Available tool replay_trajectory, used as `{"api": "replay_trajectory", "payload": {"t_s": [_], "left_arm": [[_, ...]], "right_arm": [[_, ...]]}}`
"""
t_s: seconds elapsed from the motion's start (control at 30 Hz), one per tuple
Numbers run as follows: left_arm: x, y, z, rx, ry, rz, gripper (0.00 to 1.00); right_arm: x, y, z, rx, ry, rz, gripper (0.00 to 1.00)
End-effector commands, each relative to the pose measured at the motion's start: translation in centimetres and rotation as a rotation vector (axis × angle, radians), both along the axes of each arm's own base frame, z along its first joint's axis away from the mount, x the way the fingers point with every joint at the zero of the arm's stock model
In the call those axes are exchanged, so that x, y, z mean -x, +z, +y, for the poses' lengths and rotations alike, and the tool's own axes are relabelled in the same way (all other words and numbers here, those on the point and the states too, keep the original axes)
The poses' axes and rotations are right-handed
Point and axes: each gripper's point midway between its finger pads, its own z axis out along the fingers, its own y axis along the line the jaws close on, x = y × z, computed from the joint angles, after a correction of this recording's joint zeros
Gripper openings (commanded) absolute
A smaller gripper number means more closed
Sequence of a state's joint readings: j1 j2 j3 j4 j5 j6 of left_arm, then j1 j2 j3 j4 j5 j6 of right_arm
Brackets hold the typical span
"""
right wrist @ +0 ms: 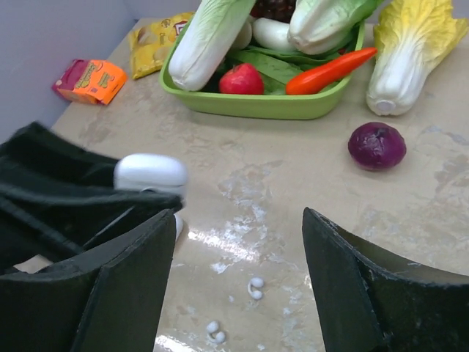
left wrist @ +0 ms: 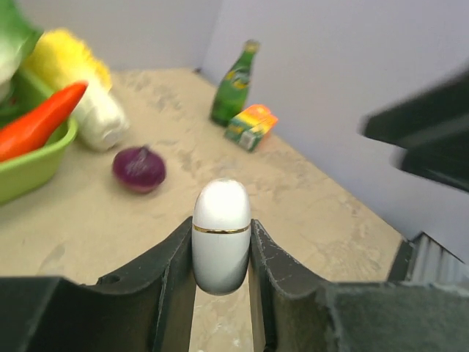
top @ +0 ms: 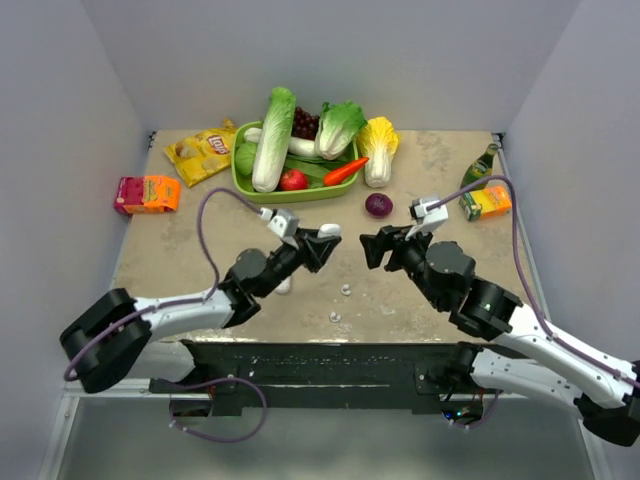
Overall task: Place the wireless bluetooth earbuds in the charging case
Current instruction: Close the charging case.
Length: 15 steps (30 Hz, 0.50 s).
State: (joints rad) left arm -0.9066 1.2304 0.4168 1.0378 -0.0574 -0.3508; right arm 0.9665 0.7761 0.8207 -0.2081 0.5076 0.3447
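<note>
White charging case [left wrist: 221,213] sits clamped inside the left pincer [left wrist: 220,229].

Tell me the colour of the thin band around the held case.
Gold, on the white charging case; clearest in left wrist view.

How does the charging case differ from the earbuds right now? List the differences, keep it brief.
Place: the charging case is clamped in the left claw, off the table; the earbuds lie loose on it. Size: the case is far larger than either earbud. Look: the case shows a thin gold seam; the earbuds show none. Both are glossy white.
</note>
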Motion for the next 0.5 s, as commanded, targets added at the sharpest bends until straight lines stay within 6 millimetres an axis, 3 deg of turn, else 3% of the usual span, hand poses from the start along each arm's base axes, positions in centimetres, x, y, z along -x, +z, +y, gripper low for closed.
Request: {"api": "replay_trajectory", "payload": {"t_s": [0.0, 0.03, 0.1, 0.13, 0.23, 0.47], "left_arm": [[-6.1, -7.7, 1.3, -0.005, 0.197, 0.489, 0.00], [-6.5, -10.1, 1.2, -0.029, 0.194, 0.561, 0.00], [-8.2, -11.6, 2.0, -0.005, 0.213, 0.628, 0.00], [-8.3, -13.4, 1.9, -0.030, 0.200, 0.667, 0.00], [-10.1, -15.2, 1.9, -0.061, 0.219, 0.695, 0.00], [-10.9, -19.1, 0.7, -0.140, 0.184, 0.778, 0.00]], "right_arm": [[-1.3, -2.5, 0.8, -0.021, -0.064, 0.045, 0.72], [-1.2, -3.0, 0.9, -0.016, -0.061, 0.056, 0.72], [-1.0, -4.4, 0.9, -0.018, -0.057, 0.073, 0.72], [-0.9, -4.7, 0.9, -0.026, -0.049, 0.077, 0.72], [-0.4, -5.4, 0.7, -0.031, -0.042, 0.087, 0.72], [0.0, -6.4, 0.9, -0.025, -0.020, 0.108, 0.73]]}}
